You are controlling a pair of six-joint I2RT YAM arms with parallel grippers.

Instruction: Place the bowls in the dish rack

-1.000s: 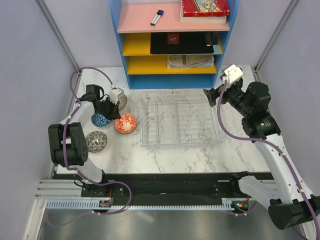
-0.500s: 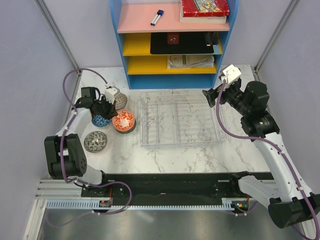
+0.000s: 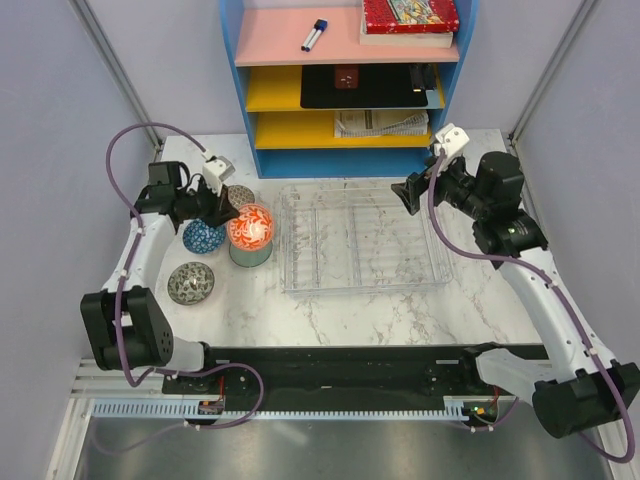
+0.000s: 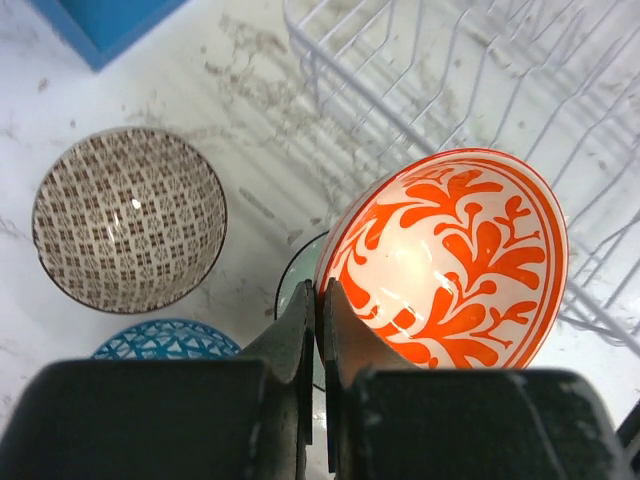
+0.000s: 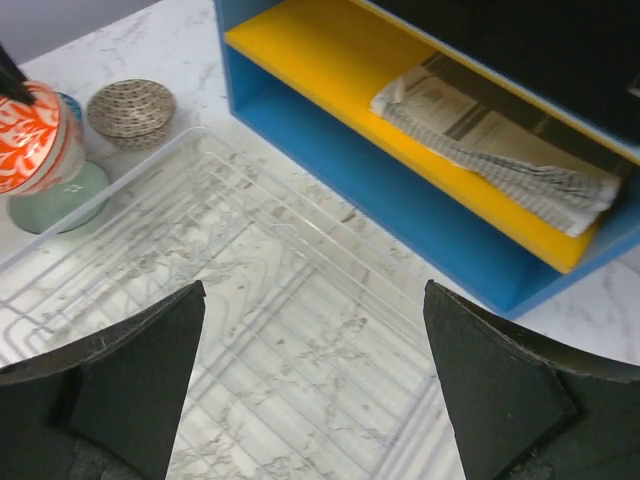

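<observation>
Top external: left gripper (image 3: 224, 207) grips the orange-red bowl (image 3: 250, 226) by its rim. The bowl is tilted at left-centre, over the grey-green bowl (image 3: 247, 254) and just left of the dish rack (image 3: 360, 238). Right gripper (image 3: 412, 194) is at the rack's upper-right edge.
Left wrist: jaws narrow, pinching the bowl rim.
Right wrist: jaws wide, holding nothing, rack below.

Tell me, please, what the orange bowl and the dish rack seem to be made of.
The orange bowl looks like glazed ceramic: its painted surface is glossy, with bright reflections. The dish rack is probably clear, hard plastic: the marble-patterned table shows through its ribbed floor.
</observation>
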